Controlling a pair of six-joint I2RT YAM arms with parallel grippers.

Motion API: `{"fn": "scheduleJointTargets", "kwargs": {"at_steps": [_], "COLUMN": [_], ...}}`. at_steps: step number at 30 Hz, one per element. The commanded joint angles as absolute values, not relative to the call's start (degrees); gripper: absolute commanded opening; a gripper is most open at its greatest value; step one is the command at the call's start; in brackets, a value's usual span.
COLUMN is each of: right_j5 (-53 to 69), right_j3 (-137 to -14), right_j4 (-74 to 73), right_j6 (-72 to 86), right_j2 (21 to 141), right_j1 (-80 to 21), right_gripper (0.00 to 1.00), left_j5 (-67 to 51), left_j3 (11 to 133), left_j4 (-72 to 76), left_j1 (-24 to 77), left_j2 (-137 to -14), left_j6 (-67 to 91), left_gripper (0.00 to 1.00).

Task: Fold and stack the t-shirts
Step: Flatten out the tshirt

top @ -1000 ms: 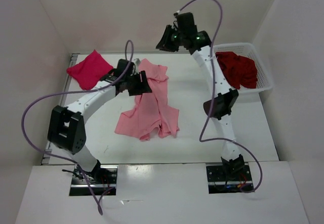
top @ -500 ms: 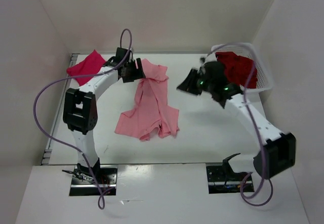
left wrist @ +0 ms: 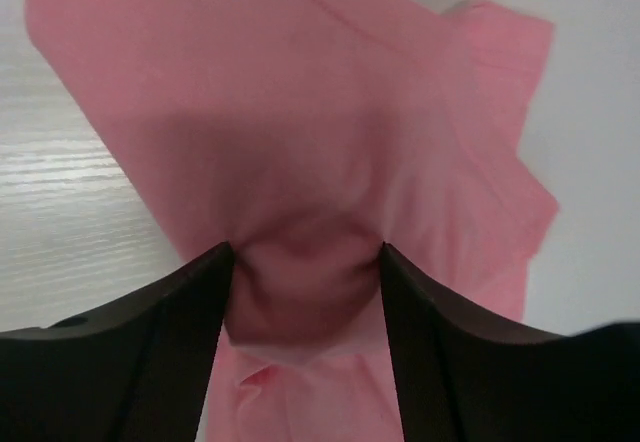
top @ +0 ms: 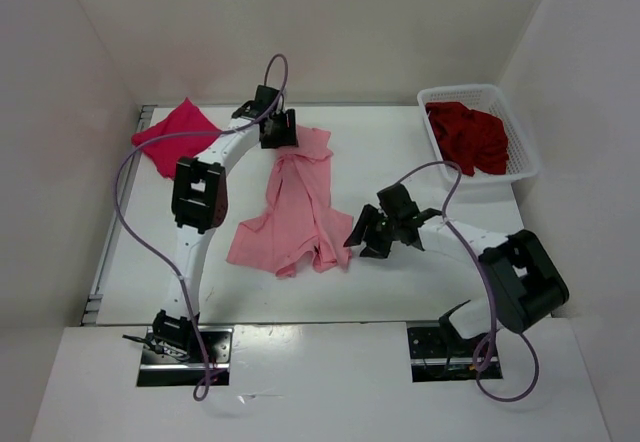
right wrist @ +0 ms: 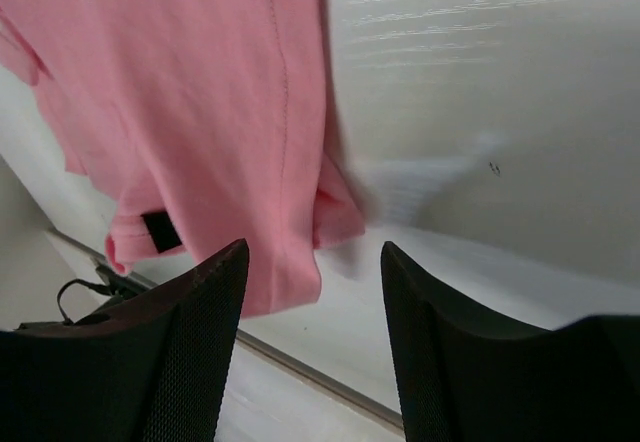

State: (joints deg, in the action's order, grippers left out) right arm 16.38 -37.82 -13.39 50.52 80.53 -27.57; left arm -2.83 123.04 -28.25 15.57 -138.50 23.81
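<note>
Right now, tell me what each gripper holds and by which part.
The left gripper holds nothing yet; it is closing on the salmon pink t-shirt by a bunched fold at its far end. The right gripper is open and holds nothing.

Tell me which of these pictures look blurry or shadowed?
Left wrist view: the salmon pink t-shirt is soft-focused, with a dark shadow near the black fingers. Right wrist view: its hem edge smears with blur. Top external view: sharp, evenly lit, faint shadows.

A white counter sits boxed in by plain cream walls. They rise behind it and beside it, evenly lit.
</note>
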Motion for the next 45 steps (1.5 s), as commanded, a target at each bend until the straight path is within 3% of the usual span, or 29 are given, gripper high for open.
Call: {"fn": "scheduleJointTargets", "kwargs": {"at_steps": [1,4,7,8,10,11,16,18,20,21,22,23,25,27,31,32,34,35,37,40,42,45], "right_j5": [16.87,19.59,20.13,20.13,17.41,16.71,16.79,16.79,16.79,16.00,16.00,16.78,16.09,13.72,16.25,16.26,16.26,14.87,14.33,12.22,12.22,12.74], "right_j3": [-38.32,-40.78,-44.02,-44.99,-49.01,-50.70,-68.31,-80.51,-90.13,-97.83,-100.43,-102.02,-101.08,-94.79,-74.22,-70.70,-61.55,-56.65,-52.05,-41.96,-39.65,-36.92], "right_j4": [-6.08,-4.93,-4.40,-4.39,-5.80,-7.45,-11.51,-14.66,-21.40,-23.19,-24.25,-24.95,-24.96,-23.39,-15.04,-14.25,-13.18,-13.18,-13.18,-13.18,-12.66,-12.05], "right_j6": [51.77,52.29,52.29,52.90,51.87,51.16,45.01,42.28,39.48,38.85,38.85,38.15,37.01,35.95,40.86,41.74,44.11,44.82,47.01,50.17,50.71,51.94], "right_j2": [84.63,90.07,93.86,93.87,93.87,94.56,101.49,108.76,114.67,118.79,119.87,119.88,116.56,112.78,99.27,97.49,92.32,90.55,84.77,78.43,77.61,76.38], "right_j1": [-29.52,-29.53,-29.53,-29.53,-28.66,-26.22,-14.34,-11.00,-10.38,-10.37,-10.37,-10.37,-12.03,-13.96,-15.81,-16.52,-18.62,-19.15,-19.68,-19.69,-19.69,-19.69], "right_gripper": [0.61,0.60,0.31,0.15,0.06,0.04,0.01,0.01,0.08,0.15,0.38,0.46,0.58,0.61,0.60,0.49,0.36,0.21,0.12,0.12,0.22,0.24], "left_j5": [-3.25,-3.78,-2.47,-3.42,-4.74,-6.23,-10.80,-13.78,-15.46,-16.60,-16.61,-17.39,-16.88,-15.40,-11.52,-10.73,-7.67,-6.69,-3.71,1.90,4.47,9.22], "left_j3": [127.78,129.81,127.63,125.70,117.31,113.77,92.84,83.64,78.86,75.10,73.41,72.17,69.88,66.37,65.13,65.13,65.82,65.83,67.23,70.12,74.61,79.53], "left_j4": [-33.91,-35.24,-34.90,-33.85,-30.16,-28.84,-21.45,-18.91,-18.37,-18.37,-17.85,-18.62,-19.15,-18.64,-18.63,-19.15,-20.55,-20.57,-21.09,-21.09,-22.06,-22.76], "left_j1": [15.56,15.03,13.89,13.89,11.87,11.17,5.55,4.05,2.73,2.72,2.72,2.72,2.11,1.49,1.49,2.45,2.99,3.86,4.66,7.55,10.27,13.97], "left_j2": [-143.42,-145.10,-143.01,-139.95,-135.99,-133.70,-118.41,-112.71,-108.22,-106.89,-105.66,-103.64,-101.26,-96.96,-91.16,-91.14,-91.14,-91.66,-92.19,-94.91,-97.98,-102.38], "left_j6": [22.76,23.29,25.39,26.10,28.47,29.43,34.53,36.03,37.79,38.31,38.84,38.85,38.85,40.16,40.17,39.47,38.41,37.54,36.83,35.42,33.24,30.07], "left_gripper": [0.67,0.45,0.18,0.14,0.09,0.05,0.03,0.07,0.15,0.22,0.32,0.53,0.67,0.75,0.77,0.77,0.77,0.77,0.77,0.75,0.72,0.69]}}
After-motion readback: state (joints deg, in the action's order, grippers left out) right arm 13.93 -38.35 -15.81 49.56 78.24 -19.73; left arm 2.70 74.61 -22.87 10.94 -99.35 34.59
